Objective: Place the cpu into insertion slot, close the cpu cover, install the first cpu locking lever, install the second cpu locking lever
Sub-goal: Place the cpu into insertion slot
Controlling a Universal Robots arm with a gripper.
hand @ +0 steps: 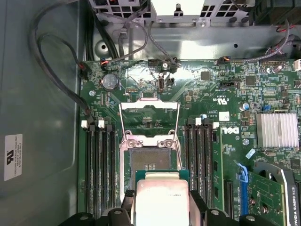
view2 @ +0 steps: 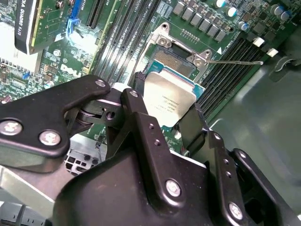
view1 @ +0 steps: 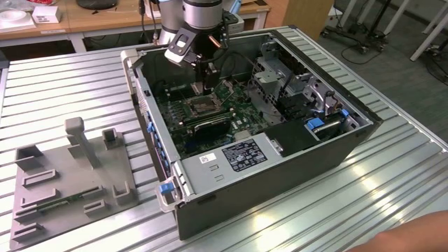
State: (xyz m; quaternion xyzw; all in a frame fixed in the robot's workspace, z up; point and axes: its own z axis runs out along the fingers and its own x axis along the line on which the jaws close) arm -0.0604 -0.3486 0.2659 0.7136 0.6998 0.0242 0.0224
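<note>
Black two-finger gripper (view2: 165,117) pinches the flat, silver-topped square cpu (hand: 162,195) by two opposite edges, held over one edge of the dark-centred, metal-rimmed insertion slot (hand: 150,162). Thin steel-frame cpu cover (hand: 149,103) stands raised. Chip not seated; cover and both locking levers not yet done.

The exterior view looks down at a slant, from well back, over the slatted counter (view1: 70,89) into the open computer case (view1: 294,157). Both wrist views sit close above the motherboard (hand: 211,89), looking past the jaws. The first faces straight down and the second is angled. They share the cpu (hand: 162,200) and the insertion slot (hand: 150,162).
</note>
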